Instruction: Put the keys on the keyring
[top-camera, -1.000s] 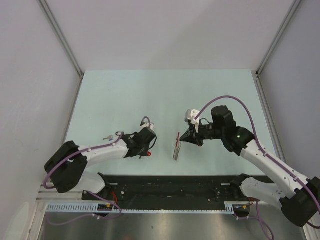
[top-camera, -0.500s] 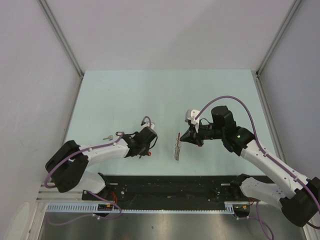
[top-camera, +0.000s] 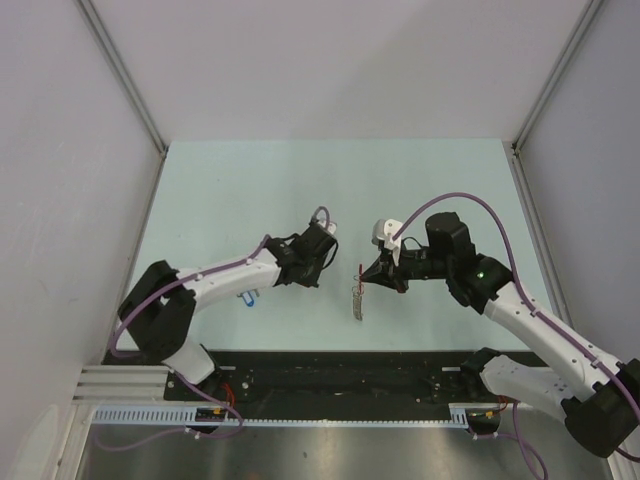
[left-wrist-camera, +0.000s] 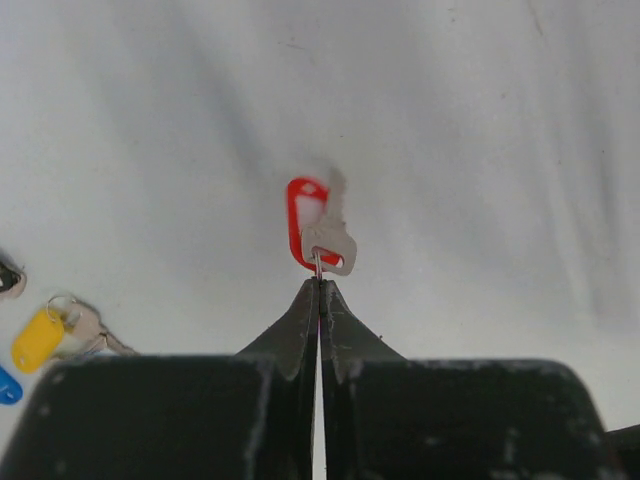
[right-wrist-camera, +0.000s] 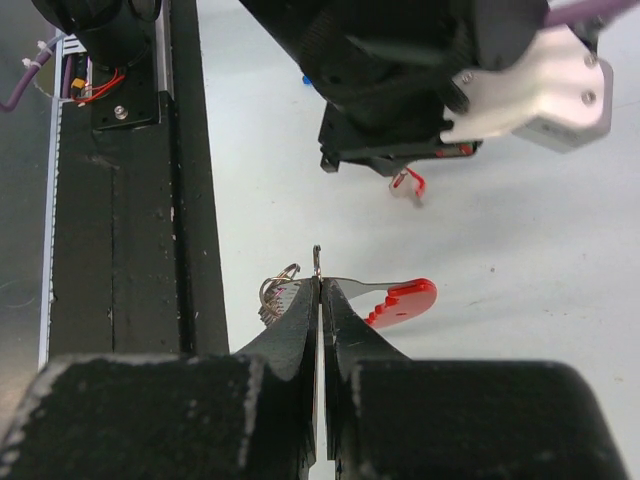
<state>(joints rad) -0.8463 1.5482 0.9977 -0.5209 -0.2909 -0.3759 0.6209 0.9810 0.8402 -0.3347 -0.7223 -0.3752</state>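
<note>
On my left, a small yellow-headed silvery key (left-wrist-camera: 40, 338) lies on the pale green table (top-camera: 220, 190), with a blue-headed key (left-wrist-camera: 5, 385) just beside it. My left gripper (left-wrist-camera: 319, 287) is pinched tight on a red-headed metal key (left-wrist-camera: 325, 243), held out ahead of its fingertips. Near it but apart, the keyring (right-wrist-camera: 403, 297), a red curved band joined to a grey chain strip, sits clamped in my right gripper (right-wrist-camera: 319, 287).

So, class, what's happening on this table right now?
Two robot arms are working on getting keys onto a keyring. The left end effector is shut on a red-tagged key. The right end effector is shut on the keyring; key and keyring are apart. A yellow key and a blue key lie on the table.
</note>
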